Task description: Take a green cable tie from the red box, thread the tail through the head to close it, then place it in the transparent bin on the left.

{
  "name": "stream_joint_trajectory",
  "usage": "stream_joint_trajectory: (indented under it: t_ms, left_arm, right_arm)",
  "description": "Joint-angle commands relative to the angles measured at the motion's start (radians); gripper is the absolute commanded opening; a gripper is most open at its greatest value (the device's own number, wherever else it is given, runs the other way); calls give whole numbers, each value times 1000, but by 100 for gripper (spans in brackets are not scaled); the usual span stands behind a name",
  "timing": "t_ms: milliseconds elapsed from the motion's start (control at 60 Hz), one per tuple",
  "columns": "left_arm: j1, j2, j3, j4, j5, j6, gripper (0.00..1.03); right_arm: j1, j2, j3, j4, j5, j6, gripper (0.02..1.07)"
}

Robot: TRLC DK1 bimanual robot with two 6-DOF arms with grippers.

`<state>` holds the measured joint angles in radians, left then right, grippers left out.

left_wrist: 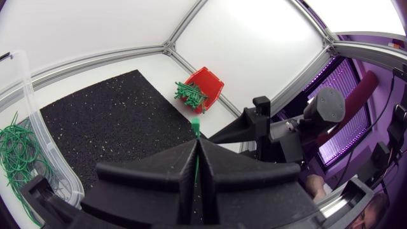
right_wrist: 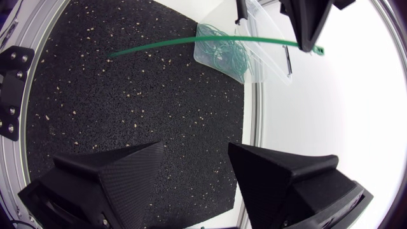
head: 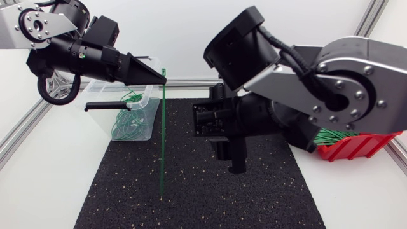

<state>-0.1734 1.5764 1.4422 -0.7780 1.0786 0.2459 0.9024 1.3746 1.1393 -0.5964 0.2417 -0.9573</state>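
My left gripper (head: pixel 163 79) is shut on a green cable tie (head: pixel 163 133) just below its head, above the mat's back left part. The straight tie hangs down, its tail tip close to the black mat (head: pixel 127 191). In the left wrist view the tie's head (left_wrist: pixel 196 122) sticks out past the closed fingertips (left_wrist: pixel 197 151). My right gripper (head: pixel 229 156) stands open to the right of the tie, apart from it, nothing between its fingers (right_wrist: pixel 121 181). From there the tie (right_wrist: pixel 191 43) spans ahead, held by the left gripper (right_wrist: pixel 306 28). The red box (head: pixel 356 146) holds more green ties.
The transparent bin (head: pixel 147 102) stands at the back left behind the left gripper, with several closed green ties (head: pixel 124 124) inside; it also shows as the bin (right_wrist: pixel 267 60) and the bin (left_wrist: pixel 25 121) in the wrist views. An aluminium frame rail (head: pixel 19 137) edges the table.
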Motion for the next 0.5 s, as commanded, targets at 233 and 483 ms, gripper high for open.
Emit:
stream_joint_trajectory:
  t_ms: [233, 483]
  left_arm:
    - [-34, 160, 173, -176, 0, 90, 3]
    - [-46, 212, 257, -288, 1, 138, 3]
  right_arm:
    - [110, 38, -154, 241, 94, -133, 78]
    - [165, 66, -217, 377, 110, -213, 78]
